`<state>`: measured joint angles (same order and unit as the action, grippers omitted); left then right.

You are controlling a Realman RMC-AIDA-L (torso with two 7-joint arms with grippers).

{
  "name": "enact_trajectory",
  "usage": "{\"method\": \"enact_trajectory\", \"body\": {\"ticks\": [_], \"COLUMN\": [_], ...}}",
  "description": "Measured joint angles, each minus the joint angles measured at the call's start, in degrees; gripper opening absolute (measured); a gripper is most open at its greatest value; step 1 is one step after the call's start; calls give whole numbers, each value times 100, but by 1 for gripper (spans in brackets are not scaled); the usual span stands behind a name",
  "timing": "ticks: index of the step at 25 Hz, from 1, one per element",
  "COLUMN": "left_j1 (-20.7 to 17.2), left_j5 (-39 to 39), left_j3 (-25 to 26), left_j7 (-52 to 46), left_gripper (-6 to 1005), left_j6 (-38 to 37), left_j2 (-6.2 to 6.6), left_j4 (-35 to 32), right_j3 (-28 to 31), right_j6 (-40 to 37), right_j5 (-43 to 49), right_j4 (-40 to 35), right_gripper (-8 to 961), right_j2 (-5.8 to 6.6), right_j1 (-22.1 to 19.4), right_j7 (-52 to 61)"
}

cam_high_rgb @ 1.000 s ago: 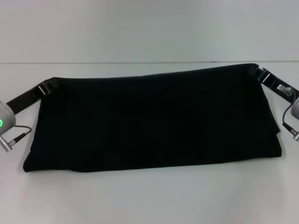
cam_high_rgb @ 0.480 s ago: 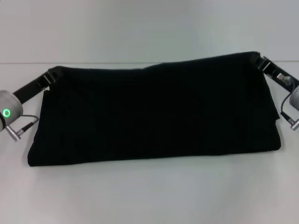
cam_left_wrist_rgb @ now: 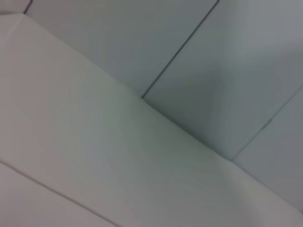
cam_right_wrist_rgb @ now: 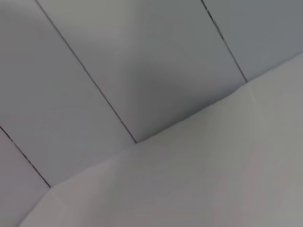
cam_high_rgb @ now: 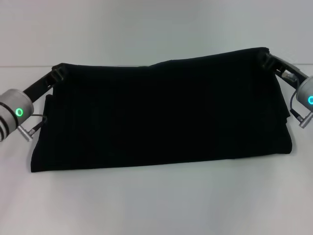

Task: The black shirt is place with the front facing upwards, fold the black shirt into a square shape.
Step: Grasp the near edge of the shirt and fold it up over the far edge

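Since a second ago, the far edge of the black shirt (cam_high_rgb: 161, 115) has climbed toward the far edge of the tabletop (cam_high_rgb: 156, 205), both its corners about equally, while the near fold has stayed almost where it was. I read this as the upper layer being lifted and drawn taut between my two grippers, which would suit either smoothing the band or starting the next fold; the cloth is a wide band and not yet a square, so in my judgement the task is only partly done.

The shirt lies across the middle of the tabletop as a long, plain black band, wider than it is deep, its near edge straight and lying flat. No lettering and no neck label can be seen on the exposed face. At the right end several stacked layer edges show. The far edge sags a little between its two held corners, with a slight rise right of centre.

My left gripper (cam_high_rgb: 57, 73) is closed on the far left corner of the cloth, and my right gripper (cam_high_rgb: 264, 57) is closed on the far right corner; both arms have moved farther back and inward over the tabletop's side edges. Both wrist views show only pale panelled surfaces, with no cloth or fingers in them.
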<state>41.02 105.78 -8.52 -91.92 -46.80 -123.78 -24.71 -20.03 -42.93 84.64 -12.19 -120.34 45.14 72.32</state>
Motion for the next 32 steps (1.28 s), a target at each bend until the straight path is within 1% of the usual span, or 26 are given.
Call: {"method": "enact_trajectory", "body": {"ticks": [5, 8, 10, 13, 14, 16, 24, 27, 30, 32], "left_j1": [167, 176, 180, 185, 186, 187, 206, 143, 74, 52], "left_j5": [-684, -1122, -1322, -1374, -1375, -1397, -1463, -1457, -1443, -1434], "left_j3": [16, 21, 3, -6, -5, 15, 4, -3, -9, -39], "left_j7": [768, 1250, 1438, 1492, 1530, 1659, 2156, 2149, 2131, 2131], "left_gripper": [75, 77, 160, 285, 306, 348, 516, 616, 716, 804], "left_j6": [671, 690, 690, 688, 691, 719, 1127, 1149, 1131, 1119], "left_j2": [-16, -17, -18, -18, -17, -13, -13, -4, -2, -4], "left_j4": [411, 560, 621, 649, 662, 678, 700, 702, 710, 747], "right_j3": [12, -4, -23, -43, -48, -50, -104, -159, -168, -168], "right_j6": [159, 206, 307, 437, 436, 406, 227, 134, 6, -48], "right_j5": [-518, -840, -888, -888, -888, -889, -834, -828, -826, -826], "right_j4": [202, 326, 352, 378, 396, 416, 517, 532, 558, 561], "right_gripper": [61, 61, 131, 237, 272, 527, 820, 942, 942, 943], "right_j2": [0, 1, 2, 2, 2, 2, 2, 3, 7, 9], "right_j1": [128, 168, 201, 228, 229, 217, 56, -46, -137, -178], "right_j7": [-894, -1379, -1527, -1548, -1549, -1550, -1552, -1553, -1554, -1551]}}
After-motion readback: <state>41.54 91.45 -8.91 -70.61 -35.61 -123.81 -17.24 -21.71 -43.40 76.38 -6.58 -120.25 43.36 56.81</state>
